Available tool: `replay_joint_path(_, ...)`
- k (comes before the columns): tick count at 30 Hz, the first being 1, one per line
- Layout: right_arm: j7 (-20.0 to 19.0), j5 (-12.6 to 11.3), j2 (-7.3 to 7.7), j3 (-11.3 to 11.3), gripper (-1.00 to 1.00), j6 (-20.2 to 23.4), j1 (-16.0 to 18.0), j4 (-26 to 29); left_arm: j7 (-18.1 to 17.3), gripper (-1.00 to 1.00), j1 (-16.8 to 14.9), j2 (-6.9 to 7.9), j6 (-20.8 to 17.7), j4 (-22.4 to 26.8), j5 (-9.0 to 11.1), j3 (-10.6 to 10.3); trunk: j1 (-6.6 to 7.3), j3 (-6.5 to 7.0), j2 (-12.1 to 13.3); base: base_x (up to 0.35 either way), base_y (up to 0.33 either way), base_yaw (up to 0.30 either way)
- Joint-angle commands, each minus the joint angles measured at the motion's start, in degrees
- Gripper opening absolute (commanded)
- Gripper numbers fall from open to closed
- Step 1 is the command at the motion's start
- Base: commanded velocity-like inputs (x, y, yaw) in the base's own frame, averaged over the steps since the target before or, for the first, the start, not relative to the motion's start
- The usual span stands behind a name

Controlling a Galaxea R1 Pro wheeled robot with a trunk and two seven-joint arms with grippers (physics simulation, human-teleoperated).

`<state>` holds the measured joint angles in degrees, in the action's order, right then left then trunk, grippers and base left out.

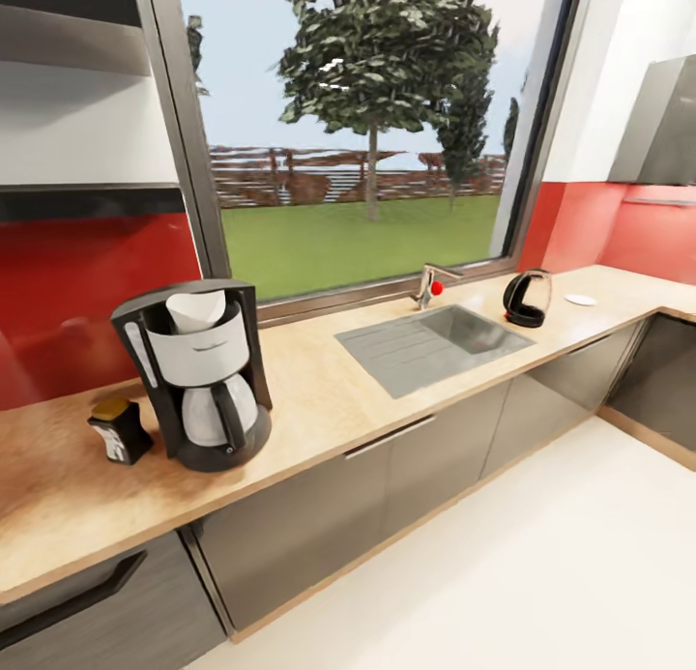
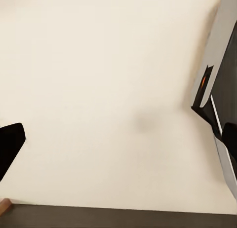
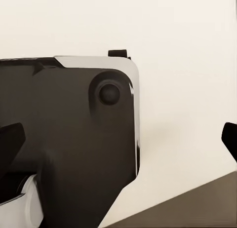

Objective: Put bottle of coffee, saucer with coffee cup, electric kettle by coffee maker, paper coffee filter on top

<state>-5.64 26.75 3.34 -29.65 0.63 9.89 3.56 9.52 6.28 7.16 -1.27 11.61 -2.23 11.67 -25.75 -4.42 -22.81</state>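
Left gripper (image 2: 118, 141) and right gripper (image 3: 121, 139) apparently spread wide, holding nothing, above the floor (image 2: 98, 65)

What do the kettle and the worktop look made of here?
The kettle looks like clear glass with a black plastic base and handle: the wall shows through its rounded body. The worktop looks like pale matte wood or laminate, given its streaked tan grain; which one is unclear.

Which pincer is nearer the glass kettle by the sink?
Right, probably. The kettle sits far to the robot's right on the counter; the left pincer and right pincer both point down at floor.
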Motion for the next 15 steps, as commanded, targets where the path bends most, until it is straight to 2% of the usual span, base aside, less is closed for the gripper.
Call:
replay_joint_path(1,-0.2,0.5,0.0,-0.5,1.0,0.1,0.0,0.0,0.1,1.0,0.0,-0.04,-0.2,0.2,-0.2,0.2,-0.03,-0.11,-0.1,0.0,0.0,-0.3)
replay_joint_path(10,-0.2,0.5,0.0,-0.5,1.0,0.1,0.0,0.0,0.1,1.0,0.0,-0.06,-0.3,0.2,-0.2,0.1,-0.03,-0.11,-0.1,0.005,-0.002,-0.3)
replay_joint_path(15,-0.2,0.5,0.0,-0.5,1.0,0.1,0.0,0.0,0.1,1.0,0.0,-0.06,-0.3,0.2,-0.2,0.0,-0.03,-0.11,-0.1,0.124,-0.152,-0.3)
